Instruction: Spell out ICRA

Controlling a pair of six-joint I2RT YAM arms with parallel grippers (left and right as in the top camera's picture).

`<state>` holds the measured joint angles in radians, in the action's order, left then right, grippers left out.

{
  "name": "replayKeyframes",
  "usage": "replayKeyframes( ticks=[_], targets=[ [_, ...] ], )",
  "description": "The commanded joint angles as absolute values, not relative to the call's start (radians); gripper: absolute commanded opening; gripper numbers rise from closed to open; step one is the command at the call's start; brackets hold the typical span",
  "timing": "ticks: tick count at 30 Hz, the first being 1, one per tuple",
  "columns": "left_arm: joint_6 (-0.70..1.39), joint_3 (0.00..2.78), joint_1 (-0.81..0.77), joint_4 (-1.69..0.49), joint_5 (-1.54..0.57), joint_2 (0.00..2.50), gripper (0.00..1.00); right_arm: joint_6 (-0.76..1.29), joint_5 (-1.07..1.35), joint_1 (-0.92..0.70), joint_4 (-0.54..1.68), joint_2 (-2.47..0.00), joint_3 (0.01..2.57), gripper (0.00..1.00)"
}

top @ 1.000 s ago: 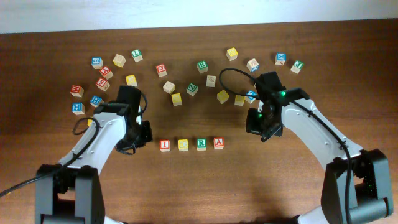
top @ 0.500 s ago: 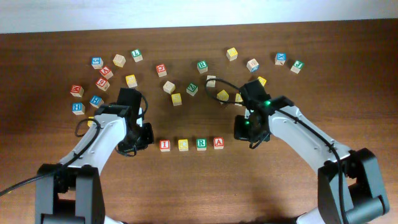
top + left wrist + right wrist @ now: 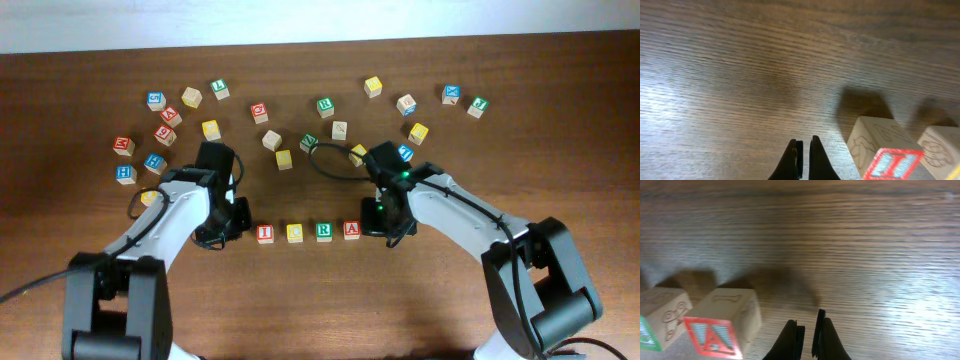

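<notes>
"Black fingers, item one: the left hand. How did it stand?"

"Drawn together, only a thin slit between the tips, nothing held. It hung low over bare worktop, at the left end of the row."

"Nearest piece?"

"The I block: red letter, pale wood sides, resting on the worktop. It was near the hand but apart from it."

"Item two, the right hand?"

"Likewise closed to a narrow gap, and empty. It was low over the wood at the row's other end, just beside the A block, which had a red letter in a red frame. The wrist view showed no contact."

"And the row itself, seen from overhead?"

"Four blocks in a straight line near the middle of the worktop, between the two hands. First I, then the C block, yellow, then the R block, green, then A. There were small gaps between neighbours. The order read ICRA, though the second letter was faint at that size."

"Remaining stock?"

"Loose blocks lay scattered across the far half of the worktop, well apart from the row. They were red, blue, yellow, green and some plain wood. Several letters were too small to read."
</notes>
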<state>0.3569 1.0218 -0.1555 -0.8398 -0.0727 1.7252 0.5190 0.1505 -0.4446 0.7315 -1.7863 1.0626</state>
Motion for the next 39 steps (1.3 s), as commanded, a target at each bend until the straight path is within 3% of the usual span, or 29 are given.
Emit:
replayKeyframes(
  ticks=[1,15,39],
  targets=[
    [0.366,1.014,-0.172,-0.836,-0.090,1.769,0.00,0.510,0.158,-0.459,0.720,-1.791,1.059,0.04],
    [0.382,1.014,-0.258,-0.792,-0.093,1.775,0.00,0.515,0.241,-0.472,0.698,-1.793,1.058,0.04],
    [0.335,1.014,-0.274,-0.733,-0.180,1.851,0.00,0.558,0.303,-0.500,0.613,-1.847,1.058,0.04]
  ],
)
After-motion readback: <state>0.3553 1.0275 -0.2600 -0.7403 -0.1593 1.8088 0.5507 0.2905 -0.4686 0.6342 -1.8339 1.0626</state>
